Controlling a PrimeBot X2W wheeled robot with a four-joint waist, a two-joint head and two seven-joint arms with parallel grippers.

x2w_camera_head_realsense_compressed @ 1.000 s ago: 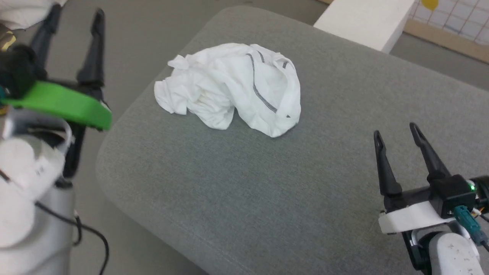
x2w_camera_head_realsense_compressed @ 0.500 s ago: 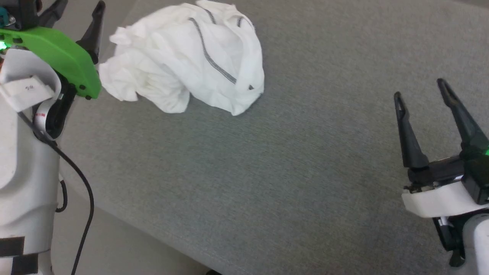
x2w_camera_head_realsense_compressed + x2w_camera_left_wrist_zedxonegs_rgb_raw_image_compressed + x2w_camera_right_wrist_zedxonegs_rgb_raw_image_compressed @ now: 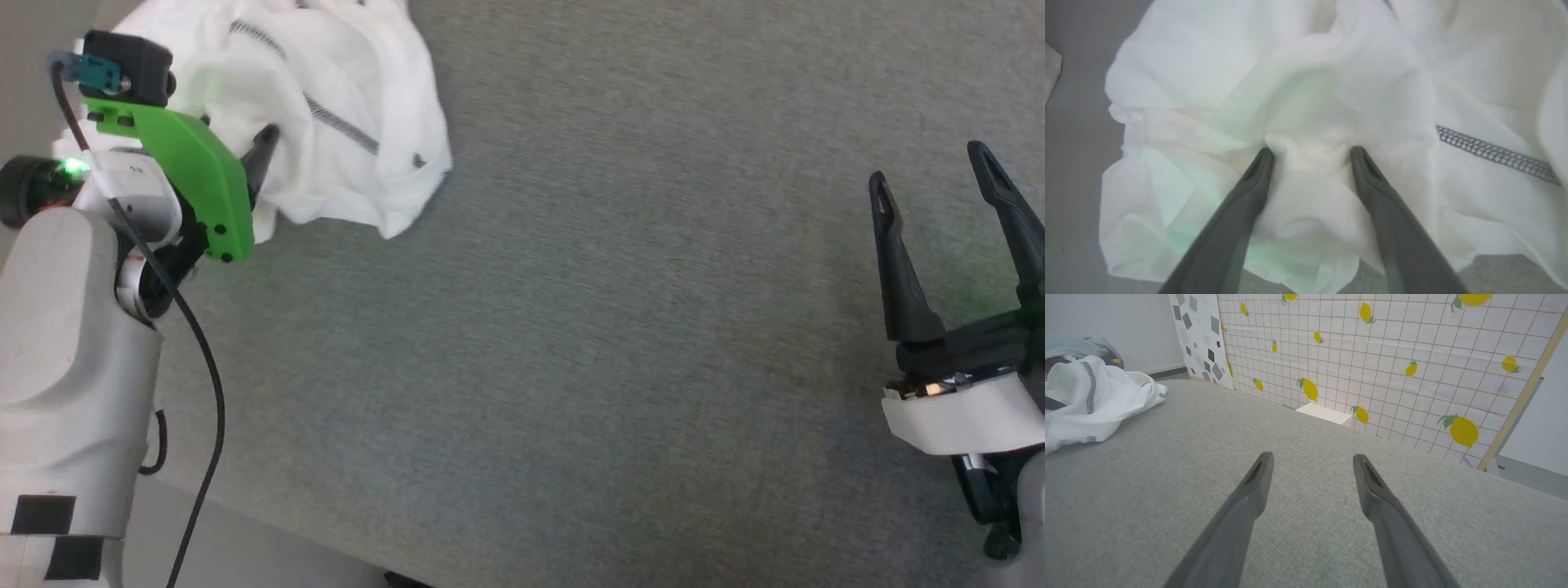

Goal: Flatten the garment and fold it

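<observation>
White T-shirt (image 3: 343, 73) bunched at 10 o'clock on grey cushion (image 3: 571, 343). Left gripper (image 3: 1311, 152) on it, jaws spread, fold between tips, unpinched. Right gripper (image 3: 929, 166) at 3 o'clock, spread, empty, well apart.

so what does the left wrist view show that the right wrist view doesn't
Left wrist view: the left gripper, open, its tips at a bunched fold of the garment, close up, with the zigzag seam at right. Right wrist view: the right gripper, open, over bare grey cushion, a lemon-patterned panel and a white box beyond. Both: the crumpled garment lying on the cushion.
</observation>
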